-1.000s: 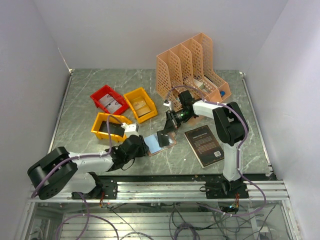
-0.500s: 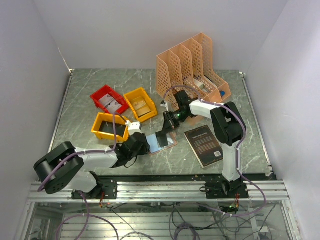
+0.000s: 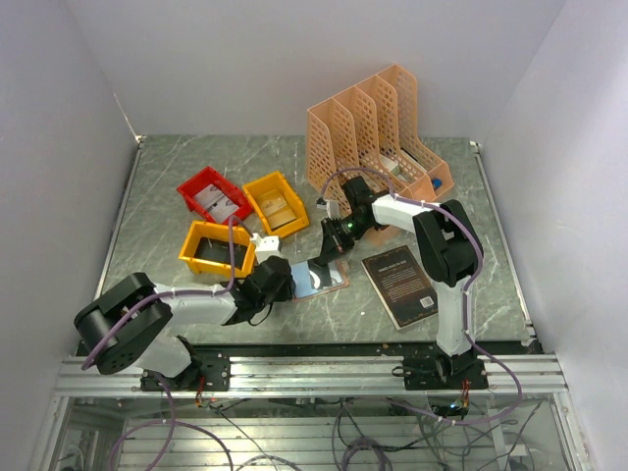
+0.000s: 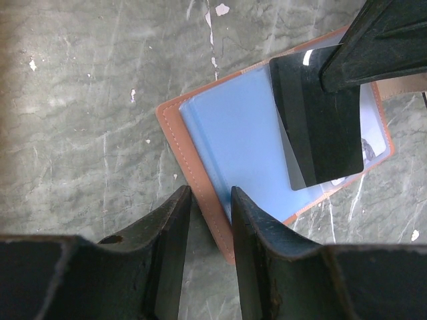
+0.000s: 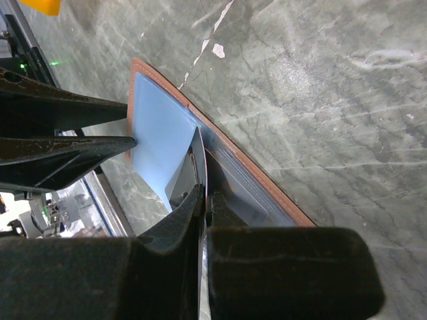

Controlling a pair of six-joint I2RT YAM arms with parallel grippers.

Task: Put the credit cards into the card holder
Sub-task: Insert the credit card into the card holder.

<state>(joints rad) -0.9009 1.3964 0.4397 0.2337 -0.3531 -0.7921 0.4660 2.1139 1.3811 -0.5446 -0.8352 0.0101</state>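
The card holder lies open on the table, salmon-rimmed with pale blue inner faces. My right gripper is shut on a dark, glossy credit card. It holds the card on edge, with the lower end down on the holder's blue face. In the right wrist view the card shows edge-on above the shut gripper. My left gripper stands open at the holder's left edge. The salmon rim runs through the gap, one finger over the blue face and the other over bare table.
A black book lies right of the holder. The peach lattice file organizer stands behind the right arm. A red bin and two yellow bins sit at left, holding small items.
My left gripper has shifted only slightly at the holder's edge. The right gripper has come slightly left and down with the card over the holder.
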